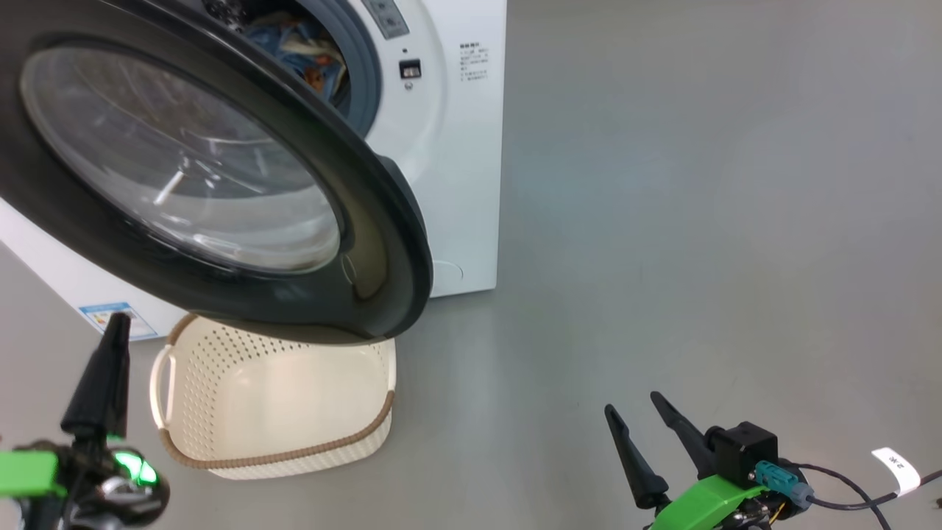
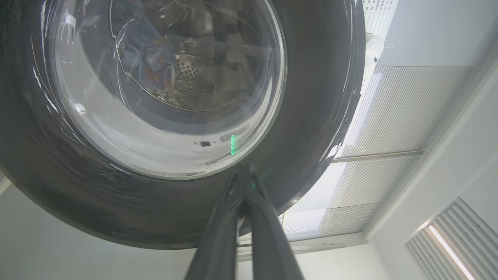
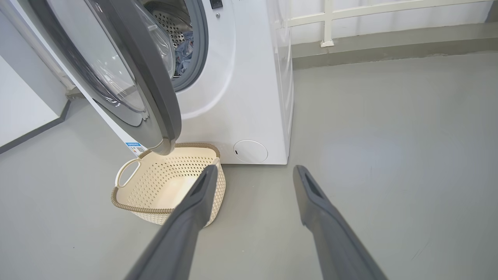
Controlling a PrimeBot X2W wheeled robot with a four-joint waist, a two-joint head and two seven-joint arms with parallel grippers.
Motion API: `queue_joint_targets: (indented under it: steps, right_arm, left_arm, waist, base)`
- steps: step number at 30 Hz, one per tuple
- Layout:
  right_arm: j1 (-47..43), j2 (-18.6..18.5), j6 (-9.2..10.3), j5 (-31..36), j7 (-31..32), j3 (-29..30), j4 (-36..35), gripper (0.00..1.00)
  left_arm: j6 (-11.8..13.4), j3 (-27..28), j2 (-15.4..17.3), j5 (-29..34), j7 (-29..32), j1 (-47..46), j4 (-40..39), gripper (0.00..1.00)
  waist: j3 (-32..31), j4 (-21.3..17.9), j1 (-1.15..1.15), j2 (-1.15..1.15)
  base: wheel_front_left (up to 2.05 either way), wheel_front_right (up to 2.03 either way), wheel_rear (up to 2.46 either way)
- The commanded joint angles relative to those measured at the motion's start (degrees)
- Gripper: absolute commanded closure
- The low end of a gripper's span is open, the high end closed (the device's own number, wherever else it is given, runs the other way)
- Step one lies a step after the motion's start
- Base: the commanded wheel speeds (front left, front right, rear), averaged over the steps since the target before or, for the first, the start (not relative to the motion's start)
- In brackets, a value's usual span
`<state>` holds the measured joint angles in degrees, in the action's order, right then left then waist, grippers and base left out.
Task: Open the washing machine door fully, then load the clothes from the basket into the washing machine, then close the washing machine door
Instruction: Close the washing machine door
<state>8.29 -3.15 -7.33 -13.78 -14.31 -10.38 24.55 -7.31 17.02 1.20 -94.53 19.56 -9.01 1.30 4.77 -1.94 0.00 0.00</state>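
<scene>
The washing machine door [image 1: 221,184] stands partly open, its black rim and glass bowl swung out over the basket [image 1: 272,401]. The cream basket sits on the floor with nothing in it. Light-blue clothes [image 1: 302,48] lie inside the drum of the white washing machine [image 1: 456,147]. My left gripper [image 1: 114,324] is shut with nothing in it, low at the left, pointing up just under the door's outer face [image 2: 155,97]. My right gripper [image 1: 633,408] is open and holds nothing, low on the right over bare floor, apart from the machine. In the right wrist view the basket [image 3: 167,186] lies beside the right gripper [image 3: 255,175].
Grey floor [image 1: 699,221] spreads to the right of the machine. A cable with a white tag [image 1: 898,467] trails by my right wrist. A small round flap [image 3: 250,151] sits low on the machine's front. A white wall and railing [image 3: 369,15] stand behind.
</scene>
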Motion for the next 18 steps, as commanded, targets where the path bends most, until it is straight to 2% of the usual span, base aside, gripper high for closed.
queue_joint_targets:
  steps: [1, 7, 8, 9, 10, 13, 18]
  right_arm:
    - [0.20, 0.27, -0.16, -0.22, -0.69, -1.38, -0.91, 0.00]
    - [-0.39, 0.27, -0.16, -0.65, -0.69, -1.70, -0.80, 0.00]
    - [-0.52, 0.27, -0.16, -0.71, -0.69, -1.67, -0.81, 0.00]
    - [-0.62, 0.27, -0.16, -0.78, -0.69, -1.62, -0.82, 0.00]
    - [-0.72, 0.27, -0.16, -0.83, -0.69, -1.58, -0.83, 0.00]
    - [-0.88, 0.27, -0.16, -0.96, -0.69, -1.38, -0.93, 0.00]
    - [-1.14, 0.27, -0.16, -1.10, -0.69, -0.97, -1.36, 0.00]
  left_arm:
    - [-0.18, 1.29, 1.68, 0.25, -0.64, 0.60, -2.09, 1.00]
    - [-0.18, 0.01, 1.68, 1.50, -4.35, 5.28, -3.37, 1.00]
    - [-0.18, -0.23, 1.68, 2.17, -5.23, 5.96, -3.80, 0.79]
    - [-0.18, -0.45, 1.68, 2.83, -6.26, 6.60, -4.19, 0.51]
    - [-0.18, -0.69, 1.68, 4.04, -7.19, 7.18, -4.79, 0.00]
    - [-0.18, -1.48, 1.89, 8.84, -10.99, 8.56, -7.20, 0.00]
    - [-0.18, -6.09, 5.42, 17.76, -21.60, 11.25, -11.03, 0.00]
  waist:
    - [-1.04, 0.40, 0.00, 0.00]
    - [-2.13, 0.07, 0.00, 0.00]
    - [-2.24, 0.04, 0.00, 0.00]
    - [-2.34, 0.01, 0.00, 0.00]
    - [-2.40, -0.02, 0.00, 0.00]
    - [-2.48, -0.04, 0.00, 0.00]
    - [-2.64, -0.08, 0.00, 0.00]
  base:
    - [0.00, 0.00, 0.00]
    - [0.00, 0.00, 0.00]
    - [0.00, 0.00, 0.00]
    - [0.00, 0.00, 0.00]
    - [0.00, 0.00, 0.00]
    - [0.00, 0.00, 0.00]
    - [0.00, 0.00, 0.00]
